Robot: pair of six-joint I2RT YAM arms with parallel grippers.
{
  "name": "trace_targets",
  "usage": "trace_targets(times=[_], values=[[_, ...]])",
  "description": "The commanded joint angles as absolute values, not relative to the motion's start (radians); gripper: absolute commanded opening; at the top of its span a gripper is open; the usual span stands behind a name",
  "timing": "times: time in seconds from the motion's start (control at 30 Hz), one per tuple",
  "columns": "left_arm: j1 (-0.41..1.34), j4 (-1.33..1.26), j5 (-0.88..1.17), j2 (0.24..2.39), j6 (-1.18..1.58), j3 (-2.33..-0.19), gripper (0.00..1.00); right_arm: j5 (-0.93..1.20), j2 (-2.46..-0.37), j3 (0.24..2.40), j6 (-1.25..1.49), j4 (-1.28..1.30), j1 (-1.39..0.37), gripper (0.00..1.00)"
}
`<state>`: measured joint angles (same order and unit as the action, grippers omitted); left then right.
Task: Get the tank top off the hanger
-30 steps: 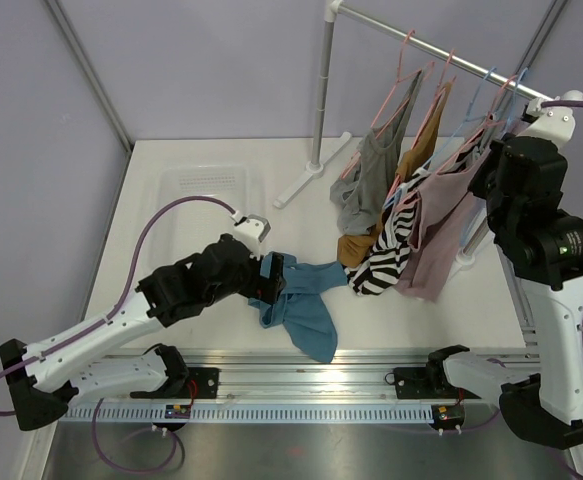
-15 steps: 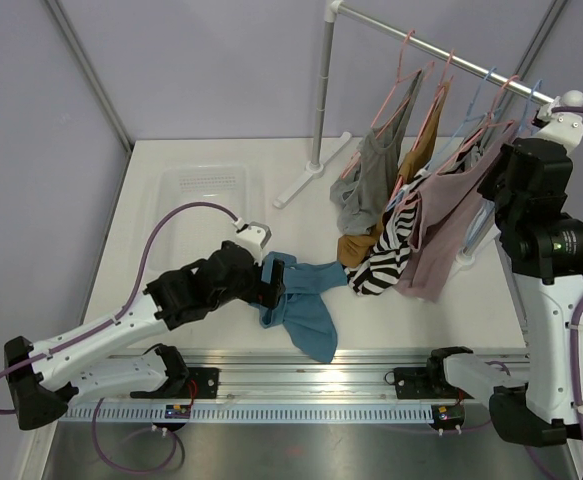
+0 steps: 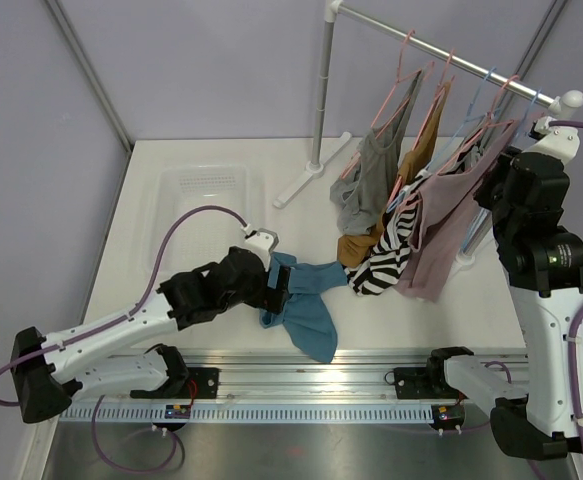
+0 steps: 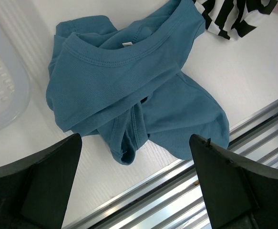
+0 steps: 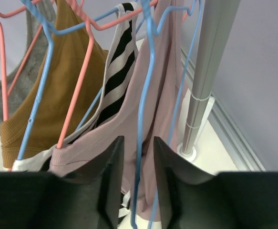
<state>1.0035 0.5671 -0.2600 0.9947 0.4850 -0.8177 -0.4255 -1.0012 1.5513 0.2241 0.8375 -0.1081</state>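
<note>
Left gripper (image 4: pixel 135 138) released, advanced over blue tank top (image 4: pixel 129 81), right gripper (image 5: pixel 138 140) slightly parted, lowered by hanger (image 5: pixel 147 95)

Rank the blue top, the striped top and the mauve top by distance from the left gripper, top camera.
1. blue top: lying right at the left gripper.
2. striped top: hanging, further right.
3. mauve top: hanging, farthest right.

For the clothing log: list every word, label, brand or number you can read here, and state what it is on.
No text can be read in any view.
Print on the grey top, right wrist view: blurred, unreadable.
White tag in the collar of the blue top: too small to tell whether it carries text.
Small sticker on the rail, near the left arm's base: too small to read.
</note>
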Motion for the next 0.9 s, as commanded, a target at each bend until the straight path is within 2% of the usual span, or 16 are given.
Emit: trace_targets(times=[0.0,0.03,0.17,0.3,0.53,0.77,0.8,0.87], values=[[1.028,0.494,-0.281,1.029,0.515,-0.802,0.99,-0.425,-0.988,1.54,0.229,0.822,-0.103,0.42],[1.04,0.477,-0.279,1.04,0.52,-0.801,0.99,-0.422,-0.985,1.543,0.23,0.822,-0.103,0.47],[1.075,0.459,-0.302,1.112,0.531,-0.81,0.99,-0.4,-0.974,1.586,0.233,0.853,-0.103,0.8],[1.092,0.425,-0.307,1.178,0.543,-0.805,0.99,-0.384,-0.973,1.641,0.227,0.906,-0.103,1.0],[1.109,0.377,-0.325,1.321,0.564,-0.808,0.99,-0.266,-0.939,1.794,0.222,1.041,-0.103,0.99],[1.111,0.293,-0.319,1.508,0.569,-0.818,0.99,-0.027,-0.815,1.798,0.219,1.062,-0.104,0.99],[1.112,0.279,-0.315,1.547,0.568,-0.816,0.98,-0.003,-0.805,1.795,0.218,1.058,-0.103,1.0],[1.115,0.246,-0.298,1.594,0.569,-0.822,0.89,0.098,-0.778,1.778,0.213,1.049,-0.103,0.99]])
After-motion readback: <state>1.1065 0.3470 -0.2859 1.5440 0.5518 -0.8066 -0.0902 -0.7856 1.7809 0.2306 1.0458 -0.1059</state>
